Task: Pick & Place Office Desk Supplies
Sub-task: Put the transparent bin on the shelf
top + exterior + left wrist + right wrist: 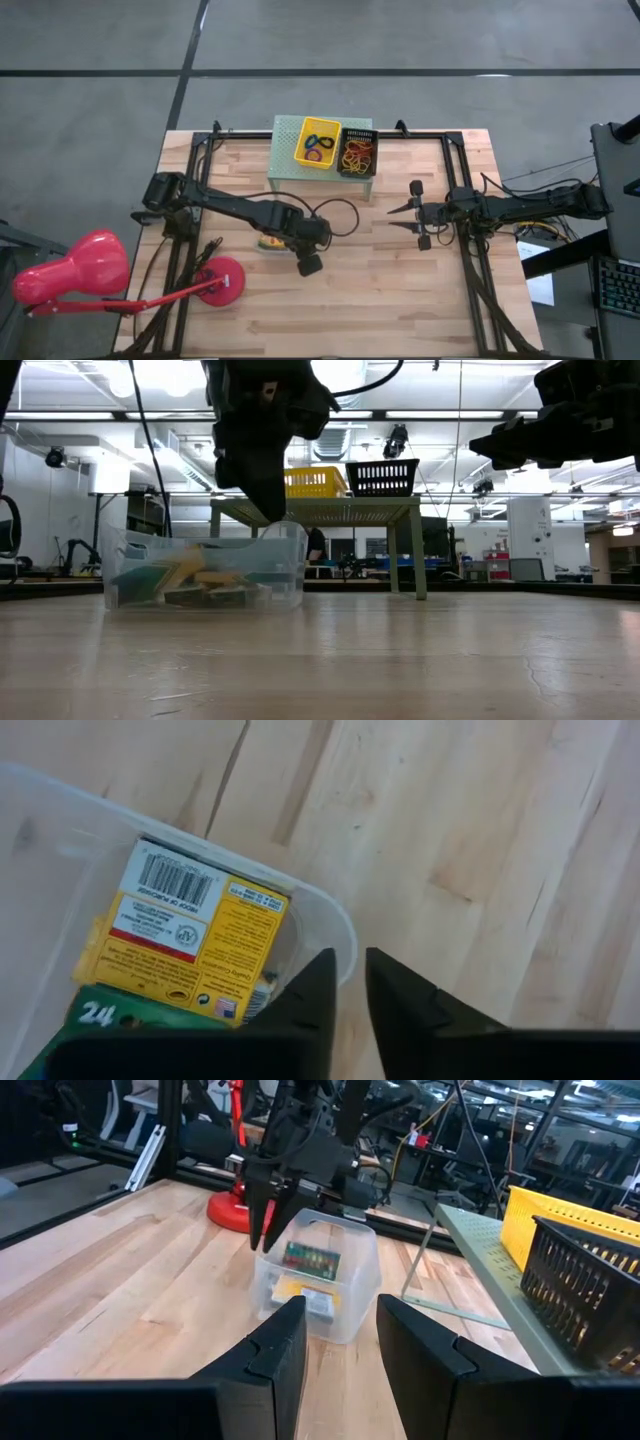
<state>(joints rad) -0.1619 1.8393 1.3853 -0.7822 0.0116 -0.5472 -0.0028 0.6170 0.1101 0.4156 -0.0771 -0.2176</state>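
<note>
Item 1: clear plastic bin [205,573], on the wooden table [400,300] left of centre. I see it holds a yellow printed box [195,935] with a barcode, lying over a green box [110,1025]; other contents are too blurred for me to name.

Item 2: left gripper [348,982], poised at the bin's rim. Its fingers [312,990] stand a narrow gap apart and I see nothing between them; one finger appears to sit just inside the bin wall, though I cannot be sure.

Item 3: right gripper [403,222], above the table's right half, well apart from the bin, fingers spread and empty.

Item 4: mint-green stand [285,165] at the table's far edge, carrying a yellow basket [318,143] with blue and black rings, and beside it a black basket [358,152] with rubber bands [358,150].

Item 5: pink desk lamp [90,270] at the near-left corner.
</note>
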